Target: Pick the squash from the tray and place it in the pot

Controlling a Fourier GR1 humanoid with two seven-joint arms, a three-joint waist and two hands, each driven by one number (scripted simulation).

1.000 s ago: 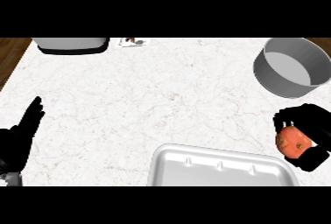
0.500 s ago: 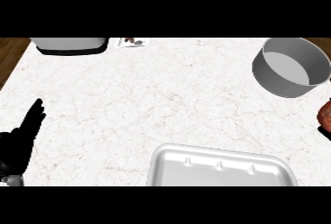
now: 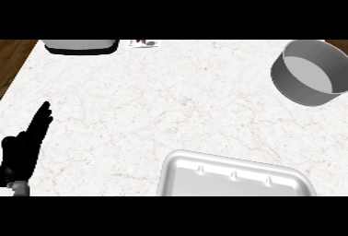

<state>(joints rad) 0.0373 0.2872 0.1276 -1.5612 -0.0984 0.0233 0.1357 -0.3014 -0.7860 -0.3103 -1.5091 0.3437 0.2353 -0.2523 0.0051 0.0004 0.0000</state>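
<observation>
**Squash out of sight, pot waiting**

No squash shows anywhere, and neither does the right hand. A squash would likely be firm, smooth-skinned and fairly light, best wrapped around its thick middle. The white moulded foam tray [image 3: 234, 177] holds nothing visible. Far beyond the tray sits the grey round metal pot [image 3: 311, 72]. Left of the tray, the black left hand [image 3: 26, 146] rests with straight fingers on the white marble counter [image 3: 156, 97].

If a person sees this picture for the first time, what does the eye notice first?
Probably the grey pot at the upper right, standing empty on the pale marbled counter. Next comes the white tray at the lower edge, with nothing visible in it. The black left hand rests open at the left edge, fingers up.
</observation>
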